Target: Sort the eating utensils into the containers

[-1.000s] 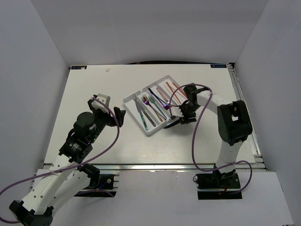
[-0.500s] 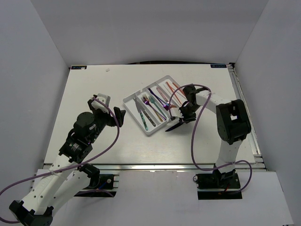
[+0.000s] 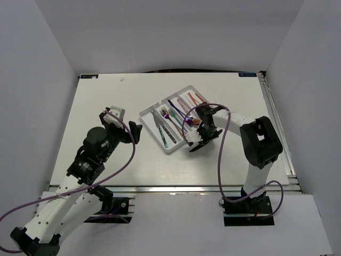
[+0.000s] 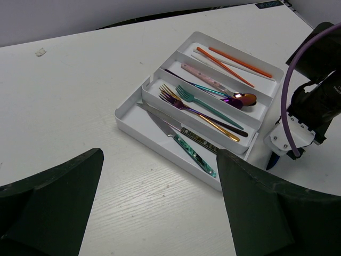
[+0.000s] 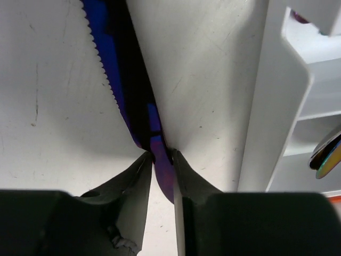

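Observation:
The white cutlery tray (image 3: 146, 114) lies mid-table, also in the left wrist view (image 4: 128, 116). It holds knives (image 4: 181, 140), forks (image 4: 184, 102), spoons (image 4: 242, 99) and red-orange chopsticks (image 4: 234, 63) in separate compartments. My right gripper (image 3: 196, 145) is shut on an iridescent purple-blue knife (image 5: 120, 74) by its handle end, just beside the tray's near right wall (image 5: 272, 106). The serrated blade points away from the wrist over the table. My left gripper (image 3: 136, 132) is open and empty, left of the tray; its dark fingers (image 4: 50, 197) frame the left wrist view.
White walls enclose the table on three sides. A small white scrap (image 3: 122, 79) lies near the far left edge. A purple cable (image 3: 221, 154) loops around the right arm. An aluminium rail (image 3: 176, 189) runs along the near edge.
My right gripper has closed on the purple-blue knife, staying beside the tray's near right corner. The left arm has not moved.

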